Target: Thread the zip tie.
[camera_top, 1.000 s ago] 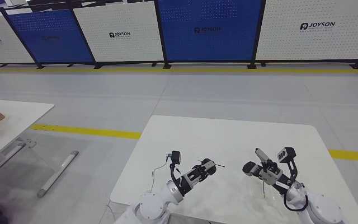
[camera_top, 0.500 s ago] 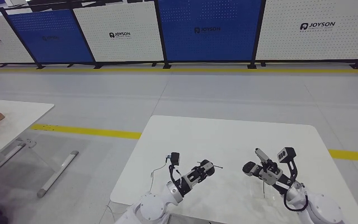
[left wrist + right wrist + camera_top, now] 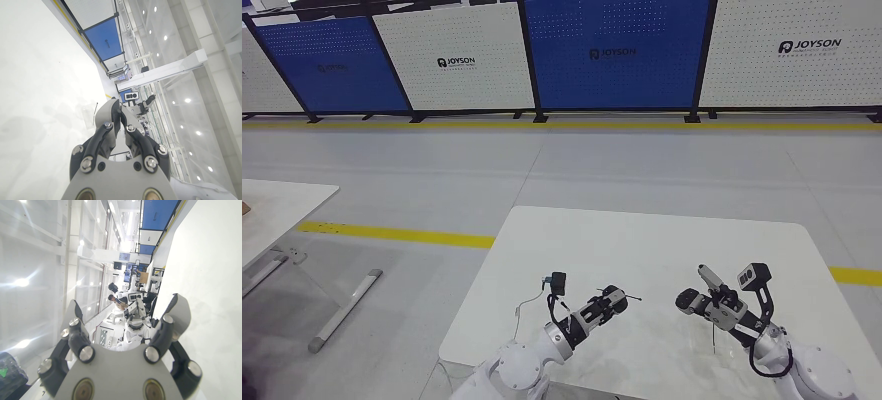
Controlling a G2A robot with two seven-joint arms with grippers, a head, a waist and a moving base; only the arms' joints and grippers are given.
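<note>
The left end effector point(image 3: 118, 108) is clenching a zip tie point(image 3: 633, 296) jutting rightward. The right end effector point(image 3: 125, 300) is hanging released, with a second zip tie point(image 3: 712, 342) lying on the desk point(image 3: 662, 240) just nearer.

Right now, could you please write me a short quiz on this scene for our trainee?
1. True or false: the right gripper is shut.
2. Which gripper pinches a thin black zip tie? A) the left gripper B) the right C) neither
3. Fill in: another tie lies loose on the white ____.
Key: 1 false, its fingers are wide apart; 2 A; 3 table.
</note>
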